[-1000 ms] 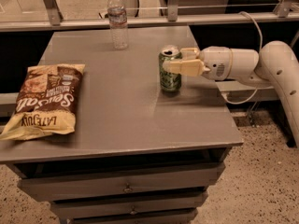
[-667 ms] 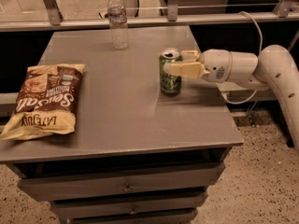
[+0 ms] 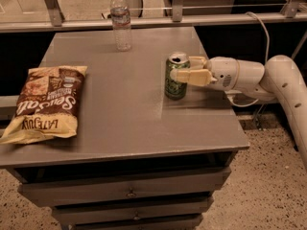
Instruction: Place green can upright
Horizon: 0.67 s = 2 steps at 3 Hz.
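Far left of the fingers, I note a brown and yellow crinkled foil snack bag (image 3: 43,102) lying flat on the grey flat-topped metal cabinet (image 3: 120,128), its print upside down to me. Left of the fingers and further back, near the rear edge, a clear plastic water bottle (image 3: 121,20) with a white cap stands upright, well apart from everything else.

Between the fingers I find the green can (image 3: 175,83), a small dark-green aluminium cylinder with pale lettering and a silver pull-tab top. It stands upright with its base on the cabinet top, toward the right side.

The white two-finger gripper (image 3: 182,67) reaches in level from the right. Its cream fingers (image 3: 191,76) are open around the upper half of the green can, one across the near side, one behind the rim.

Right of the fingers, the white tubular arm (image 3: 283,80) bends down off the cabinet edge, and a pale cable (image 3: 261,30) loops above it
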### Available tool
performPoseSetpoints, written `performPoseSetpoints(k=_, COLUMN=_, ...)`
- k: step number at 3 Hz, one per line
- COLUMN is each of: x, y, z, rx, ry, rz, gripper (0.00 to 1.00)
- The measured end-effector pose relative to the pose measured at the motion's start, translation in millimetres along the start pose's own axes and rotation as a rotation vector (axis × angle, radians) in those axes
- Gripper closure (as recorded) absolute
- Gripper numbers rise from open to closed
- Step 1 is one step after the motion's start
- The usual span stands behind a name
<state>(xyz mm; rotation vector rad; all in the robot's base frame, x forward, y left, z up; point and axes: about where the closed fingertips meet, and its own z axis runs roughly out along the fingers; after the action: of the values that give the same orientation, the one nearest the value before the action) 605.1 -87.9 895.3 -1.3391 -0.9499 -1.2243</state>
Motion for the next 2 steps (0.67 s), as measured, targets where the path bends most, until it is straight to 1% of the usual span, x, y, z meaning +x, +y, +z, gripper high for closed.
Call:
performPoseSetpoints(k=1, x=-0.9, y=-1.5, z=-3.7, rx=0.003, ry=0.006, rz=0.000, gripper=0.00)
performPoseSetpoints(k=2, x=5.4, y=-6.7, z=-14.3, rx=-0.002, ry=-0.018, rz=-0.018, gripper=0.00)
